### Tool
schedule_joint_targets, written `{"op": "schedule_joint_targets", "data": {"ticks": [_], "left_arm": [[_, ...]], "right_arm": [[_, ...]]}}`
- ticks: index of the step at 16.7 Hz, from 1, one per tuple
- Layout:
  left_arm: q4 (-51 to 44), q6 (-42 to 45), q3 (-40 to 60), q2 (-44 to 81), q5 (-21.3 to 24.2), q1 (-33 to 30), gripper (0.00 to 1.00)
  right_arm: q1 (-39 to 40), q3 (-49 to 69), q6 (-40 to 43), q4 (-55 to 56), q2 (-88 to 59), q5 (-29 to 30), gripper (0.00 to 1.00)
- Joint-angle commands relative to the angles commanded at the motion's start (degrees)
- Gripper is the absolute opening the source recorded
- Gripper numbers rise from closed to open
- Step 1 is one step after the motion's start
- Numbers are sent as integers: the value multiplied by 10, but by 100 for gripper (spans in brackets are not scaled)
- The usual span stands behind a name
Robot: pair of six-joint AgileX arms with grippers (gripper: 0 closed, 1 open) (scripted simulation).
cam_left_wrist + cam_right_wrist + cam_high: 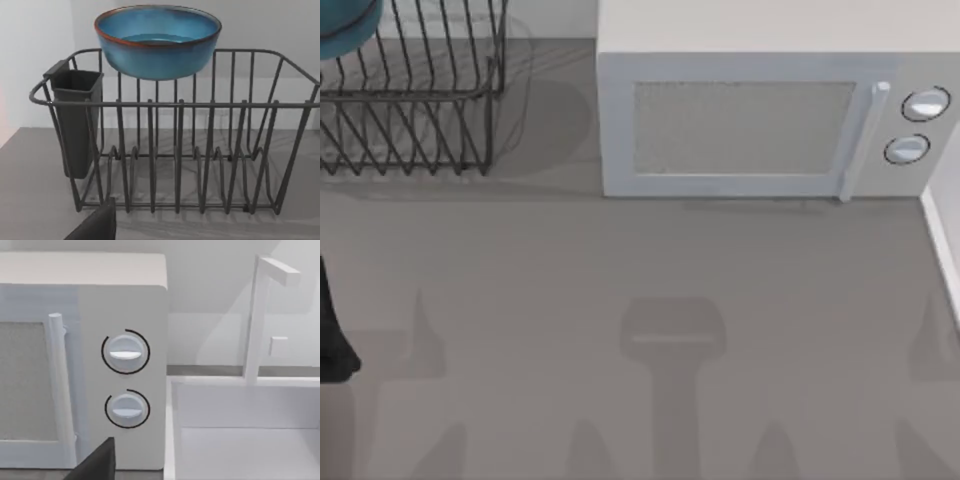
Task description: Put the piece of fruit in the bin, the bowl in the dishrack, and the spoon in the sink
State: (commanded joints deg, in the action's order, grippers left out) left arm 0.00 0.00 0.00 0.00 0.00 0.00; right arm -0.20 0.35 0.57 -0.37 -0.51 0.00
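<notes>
While the bowl is sitting high at the far side of the dishrack, apparently above or on its rear top wire, the step in hand is judged to be seating the bowl in the rack; whether it is resting, wedged or hanging free cannot be told from the left wrist view. Seen from above, the bowl is showing at the top-left corner over the rack, cut off by the frame edge. To do the step well, the bowl should be going down between the prongs w/o catching the rim on a wire, and it should be settled clear of the dark cutlery cup clipped to one end of the rack. A dark part of the left arm is showing at the left edge of the top view, well apart from the rack; a dark wedge at the bottom of each wrist view is probably a finger, but whether either gripper is spread or pressed together cannot be told. Facing the right wrist cam are the microwave, its two knobs, and the white sink w/ its faucet just beside it. Sink's floor is partly cut off, so its contents are hard to judge.
</notes>
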Motion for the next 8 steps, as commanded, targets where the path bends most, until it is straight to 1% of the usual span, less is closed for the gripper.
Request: {"op": "schedule_joint_targets", "data": {"ticks": [2, 4, 6, 8], "left_arm": [[0, 0, 0, 0, 0, 0, 100], [0, 0, 0, 0, 0, 0, 100], [0, 0, 0, 0, 0, 0, 100], [0, 0, 0, 0, 0, 0, 100]], "right_arm": [[-10, 18, 30, -19, -26, 0, 100], [-26, 48, 84, -51, -71, -1, 100], [-47, 86, 161, -95, -130, -2, 100], [-72, 131, 263, -147, -201, -3, 100]]}}
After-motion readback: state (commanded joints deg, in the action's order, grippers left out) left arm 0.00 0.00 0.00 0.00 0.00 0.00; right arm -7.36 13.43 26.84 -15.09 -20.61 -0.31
